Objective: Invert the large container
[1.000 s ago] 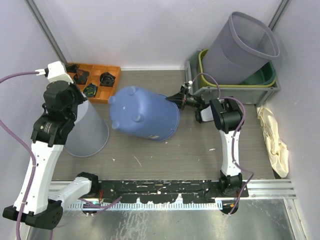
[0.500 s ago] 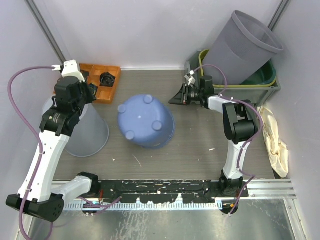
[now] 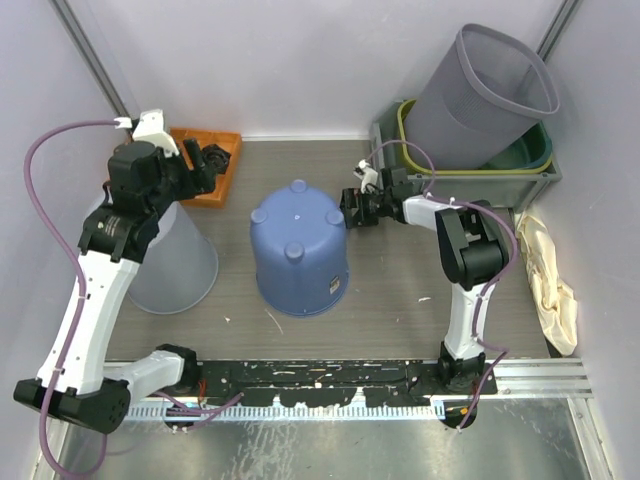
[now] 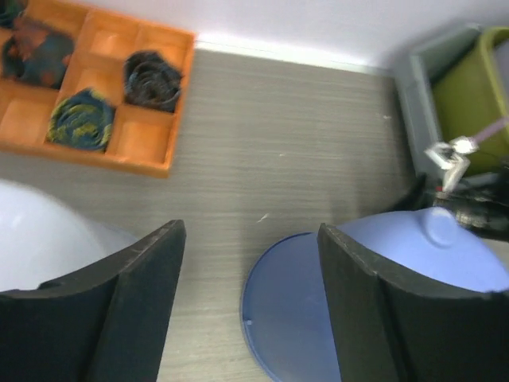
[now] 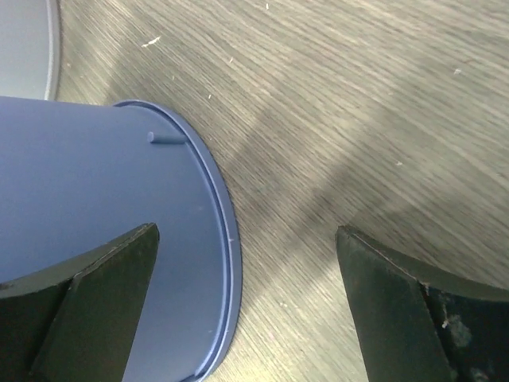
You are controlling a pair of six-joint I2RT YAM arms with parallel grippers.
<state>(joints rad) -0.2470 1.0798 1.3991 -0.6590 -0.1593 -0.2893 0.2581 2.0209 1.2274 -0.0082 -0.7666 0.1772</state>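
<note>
The large container [image 3: 298, 250] is a blue tub standing rim-down in the middle of the table, its four small feet pointing up. My left gripper [image 3: 205, 163] hovers open to its upper left, by the orange tray; in the left wrist view [image 4: 250, 306] the tub [image 4: 318, 318] lies below and between the spread fingers, untouched. My right gripper [image 3: 353, 207] is open just beside the tub's right upper side. In the right wrist view [image 5: 246, 306] the tub's wall and rim [image 5: 103, 191] sit on the wood, apart from both fingers.
A translucent tub [image 3: 172, 262] stands inverted at the left under my left arm. An orange tray [image 3: 205, 160] of dark parts sits at the back left. A grey mesh bin [image 3: 485, 95] leans in a green-lined crate [image 3: 470, 180] at the back right. A cloth [image 3: 548, 270] lies on the right.
The blue tub went from lying tilted on its side to standing rim-down. Both grippers opened; the left arm moved a little to the right.
</note>
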